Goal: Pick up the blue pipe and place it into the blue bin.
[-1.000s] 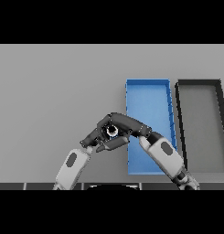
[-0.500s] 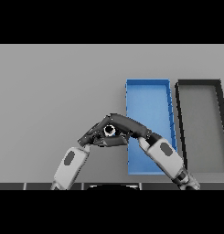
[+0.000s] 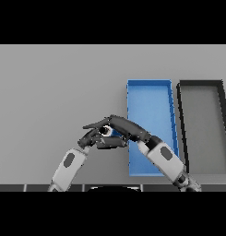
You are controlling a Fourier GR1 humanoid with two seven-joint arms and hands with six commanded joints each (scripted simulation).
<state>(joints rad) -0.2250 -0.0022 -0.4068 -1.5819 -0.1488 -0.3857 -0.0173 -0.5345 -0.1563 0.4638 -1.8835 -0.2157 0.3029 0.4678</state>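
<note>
The blue pipe (image 3: 114, 133) is a short piece with a pale round end, held above the table just left of the blue bin (image 3: 150, 94). Only a small part of it shows between my two hands. My left hand (image 3: 89, 138) comes up from the lower left, its fingers curled under and round the pipe. My right hand (image 3: 128, 127) reaches in from the lower right and lies over the pipe, fingers stretched out to the left. The bin is a long open blue tray, and my right forearm crosses its near end.
A black bin (image 3: 202, 87) of the same shape stands right beside the blue bin on its right. The grey table (image 3: 54, 87) stretches to the left and back.
Both hands and the pipe have shifted slightly to the left, staying together. My left forearm has shifted a little to the left.
</note>
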